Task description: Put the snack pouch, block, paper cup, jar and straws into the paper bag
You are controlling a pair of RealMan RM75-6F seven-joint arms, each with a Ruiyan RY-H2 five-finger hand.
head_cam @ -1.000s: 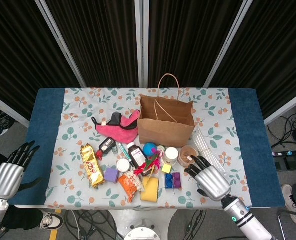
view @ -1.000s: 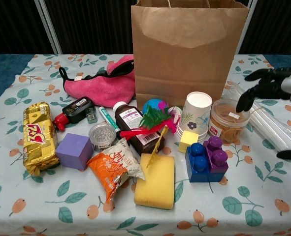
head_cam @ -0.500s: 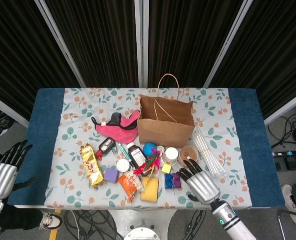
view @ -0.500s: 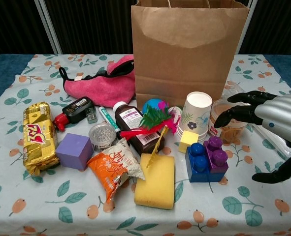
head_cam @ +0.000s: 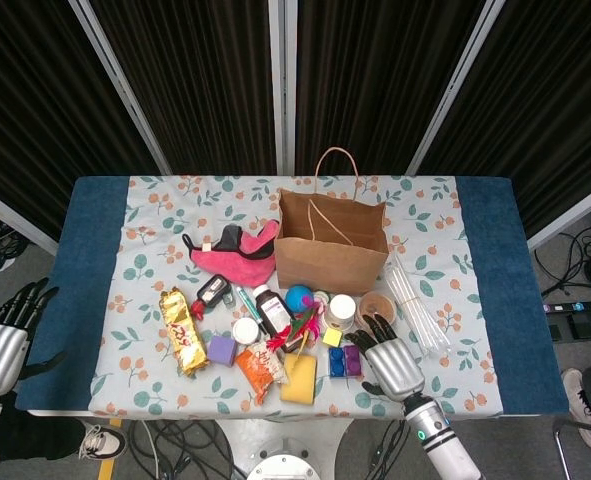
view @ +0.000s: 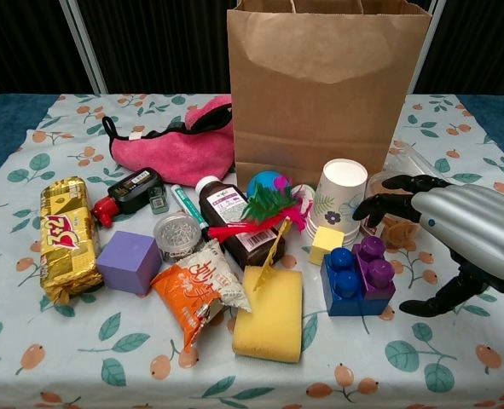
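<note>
I have my right hand (view: 469,247) just right of the blue and purple block (view: 357,277), fingers (view: 388,204) spread and curled a little, holding nothing, and they reach over the jar (view: 396,228), which stands in front of the paper bag (view: 328,85), to its right side. The jar looks like stiff clear plastic, not heavy but smooth; I think I must close my hand around the blue and purple block. The paper cup (view: 340,198), just left of the jar, is light and easy to crush; it looks empty. The straws (head_cam: 415,300) lie right of the bag, thin and slippery. The orange snack pouch (view: 202,288) lies well left of the block, soft and crinkly. The bag stands upright and open; I see nothing inside from the head view. My left hand (head_cam: 0,345) hangs off the worktop (head_cam: 95,230), empty and loosely open.
</note>
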